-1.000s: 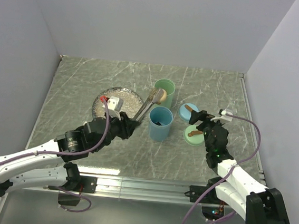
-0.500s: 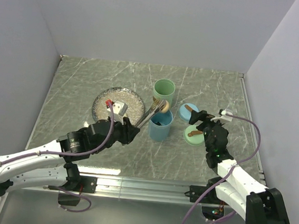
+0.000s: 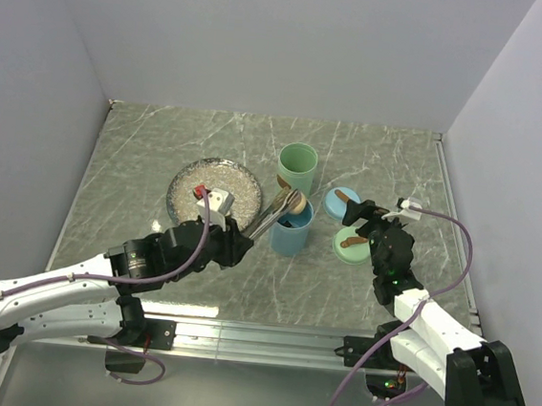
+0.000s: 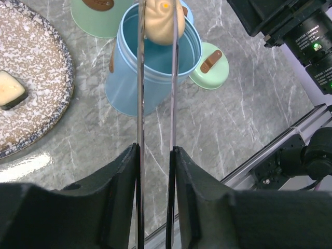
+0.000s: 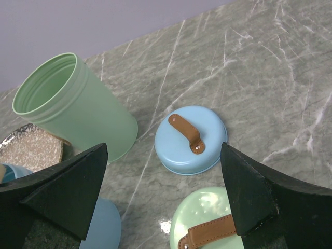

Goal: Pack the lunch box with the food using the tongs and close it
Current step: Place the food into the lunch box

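Here, silver metal tongs [image 4: 139, 93] clamped by left gripper [image 4: 155, 150], round beige ball [image 4: 162, 21] poised over blue canister [image 4: 124, 93], top centre, for release; right gripper [image 5: 163, 155] wide, empty.

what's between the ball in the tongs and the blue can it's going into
Nothing visible. The beige ball, pinched in the tongs held by the left gripper, hangs over the blue can, whose mouth is open; the blue lid lies off to the side.

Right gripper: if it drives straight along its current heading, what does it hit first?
Most likely the back wall, passing above the blue lid, lying centred between the right gripper's open fingers. The green lid sits nearer but seems below that line; depth is unclear.
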You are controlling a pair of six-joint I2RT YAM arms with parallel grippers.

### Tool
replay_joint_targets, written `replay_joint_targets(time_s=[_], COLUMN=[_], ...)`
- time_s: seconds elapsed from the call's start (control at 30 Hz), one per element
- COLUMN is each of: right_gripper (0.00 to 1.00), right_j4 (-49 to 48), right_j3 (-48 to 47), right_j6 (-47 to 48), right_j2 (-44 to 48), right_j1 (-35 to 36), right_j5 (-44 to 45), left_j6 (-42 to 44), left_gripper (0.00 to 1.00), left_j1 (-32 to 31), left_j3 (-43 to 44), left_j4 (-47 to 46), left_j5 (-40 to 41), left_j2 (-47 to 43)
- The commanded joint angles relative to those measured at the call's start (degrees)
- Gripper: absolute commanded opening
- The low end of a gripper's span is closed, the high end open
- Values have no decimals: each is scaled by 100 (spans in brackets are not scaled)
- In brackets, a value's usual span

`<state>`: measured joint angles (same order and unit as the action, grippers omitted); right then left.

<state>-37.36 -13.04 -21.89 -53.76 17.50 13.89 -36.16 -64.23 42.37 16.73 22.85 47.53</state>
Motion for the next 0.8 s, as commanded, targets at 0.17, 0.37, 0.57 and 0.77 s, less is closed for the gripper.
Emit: replay_joint_targets(time_s=[0.17, 0.37, 0.57, 0.77], right_gripper=[96, 96, 95, 95], right_j4=[-192, -183, -183, -175], right_j3=[-146, -155, -155, -155], right_j6=[-35, -35, -35, -35], right_j2=[58, 41, 41, 49], right_j1=[35, 35, 43, 35], right_j5=[26, 17, 17, 17], left_j6=[-75, -93, -66, -58], left_gripper=[44, 46, 48, 48], left_j1=[-90, -108, -125, -160], left_j3=[105, 114, 122, 140], left_j4=[-118, -91, -109, -109], left_j5=[132, 167, 132, 193], left_j2=[-24, -59, -86, -112])
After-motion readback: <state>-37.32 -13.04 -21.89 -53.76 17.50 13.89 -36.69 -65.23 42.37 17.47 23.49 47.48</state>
